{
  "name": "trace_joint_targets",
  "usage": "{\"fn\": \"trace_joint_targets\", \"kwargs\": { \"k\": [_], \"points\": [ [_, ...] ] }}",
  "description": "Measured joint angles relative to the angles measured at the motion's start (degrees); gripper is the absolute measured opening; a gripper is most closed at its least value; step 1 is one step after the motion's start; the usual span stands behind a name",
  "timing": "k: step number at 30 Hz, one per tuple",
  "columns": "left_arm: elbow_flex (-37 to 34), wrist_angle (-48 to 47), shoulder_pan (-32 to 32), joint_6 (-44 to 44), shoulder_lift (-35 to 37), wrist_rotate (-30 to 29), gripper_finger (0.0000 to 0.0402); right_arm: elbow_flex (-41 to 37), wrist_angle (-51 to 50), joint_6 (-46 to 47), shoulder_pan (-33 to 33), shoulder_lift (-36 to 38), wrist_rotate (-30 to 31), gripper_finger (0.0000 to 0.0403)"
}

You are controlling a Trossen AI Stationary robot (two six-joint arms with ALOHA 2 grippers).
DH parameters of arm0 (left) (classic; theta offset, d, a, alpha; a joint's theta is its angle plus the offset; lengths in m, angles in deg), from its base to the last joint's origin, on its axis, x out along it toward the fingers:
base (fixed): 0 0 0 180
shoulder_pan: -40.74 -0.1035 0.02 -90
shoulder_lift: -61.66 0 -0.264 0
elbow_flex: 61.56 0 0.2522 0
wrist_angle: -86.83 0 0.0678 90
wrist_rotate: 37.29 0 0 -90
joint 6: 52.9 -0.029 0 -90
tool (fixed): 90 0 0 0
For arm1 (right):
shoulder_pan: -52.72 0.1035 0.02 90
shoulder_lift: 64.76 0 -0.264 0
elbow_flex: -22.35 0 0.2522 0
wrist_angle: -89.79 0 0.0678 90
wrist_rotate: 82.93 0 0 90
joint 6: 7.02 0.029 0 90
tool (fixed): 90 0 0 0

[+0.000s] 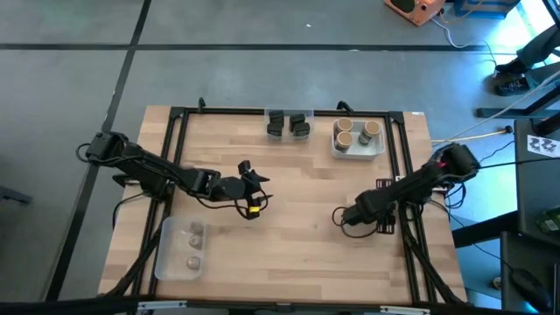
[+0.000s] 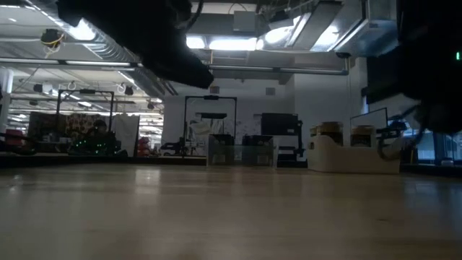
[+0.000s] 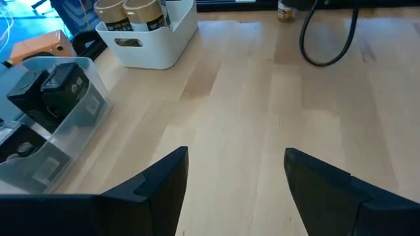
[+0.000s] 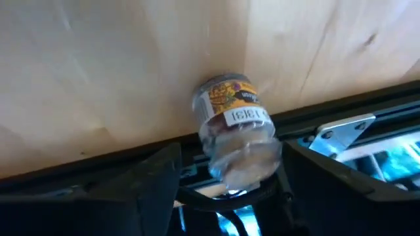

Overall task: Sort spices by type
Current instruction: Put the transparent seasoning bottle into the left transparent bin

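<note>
A pale wooden table [image 1: 297, 219] framed by black rails carries everything. The left arm reaches in from the left side, its left gripper [image 1: 255, 194] hovering over bare wood near the middle, fingers [image 3: 164, 183] spread wide apart with nothing between them. The right arm comes in from the right edge, and the right gripper [image 1: 339, 218] sits low over the wood right of centre; its fingers are apart, and a small clear jar [image 4: 235, 128] with a yellow label stands between them in the wrist view, though whether they press on it I cannot tell. At the far edge a white tray [image 1: 357, 147] holds three round tan-topped jars [image 1: 354, 133], and just beside it to the left a clear tray [image 1: 289, 124] holds dark boxy jars [image 3: 64, 85]. At the near left corner another clear tray [image 1: 182, 248] holds tiny greyish jars [image 1: 193, 232].
</note>
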Motion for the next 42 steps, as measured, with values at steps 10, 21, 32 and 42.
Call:
{"fn": "trace_joint_targets", "kwargs": {
  "k": [10, 21, 32, 42],
  "points": [
    [0.0, 0.5, 0.75, 1.06, -4.97, 0.07, 0.0235, -0.17, -0.3, -5.98, 0.0, -8.51, 0.39, 0.0258],
    [0.0, 2.11, 1.23, -0.65, -4.62, 0.16, 0.0235, -0.19, -0.24, -7.73, 0.0, -8.57, 2.24, 0.0176],
    [0.02, 3.67, 1.23, -0.17, -4.6, 0.18, 0.0235, 9.22, 1.32, -8.6, 0.02, -8.59, 6.52, 0.0181],
    [0.02, 3.65, 1.23, 1.07, -4.62, 0.18, 0.0235, 27.21, -1.15, -12.21, 0.0, -15.27, 11.12, 0.018]
  ]
}}
